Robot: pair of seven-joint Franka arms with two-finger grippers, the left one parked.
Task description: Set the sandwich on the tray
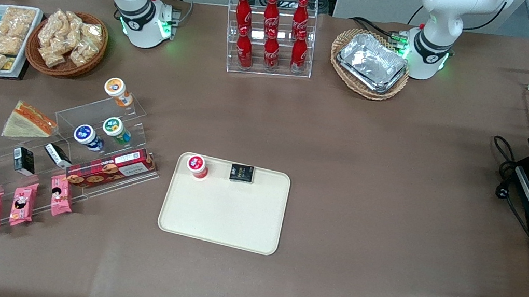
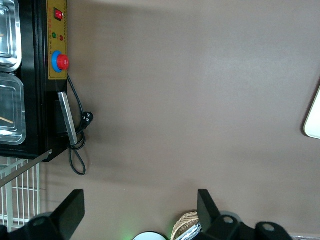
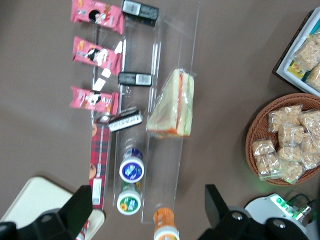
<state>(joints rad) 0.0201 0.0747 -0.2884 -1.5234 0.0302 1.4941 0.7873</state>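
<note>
Nearest the front camera, three pink snack packets [image 1: 20, 204] lie at the foot of a clear stepped rack [image 1: 87, 143] toward the working arm's end of the table. The cream tray [image 1: 223, 215] sits mid-table beside the rack, carrying a red-capped cup [image 1: 197, 166] and a small black packet [image 1: 242, 173] along its farther edge. Farther up the rack, the sandwich [image 3: 172, 106] rests on an upper step, wrapped, well apart from the tray. The gripper [image 3: 147, 210] hangs above the rack, fingers spread wide, grasping nothing.
</note>
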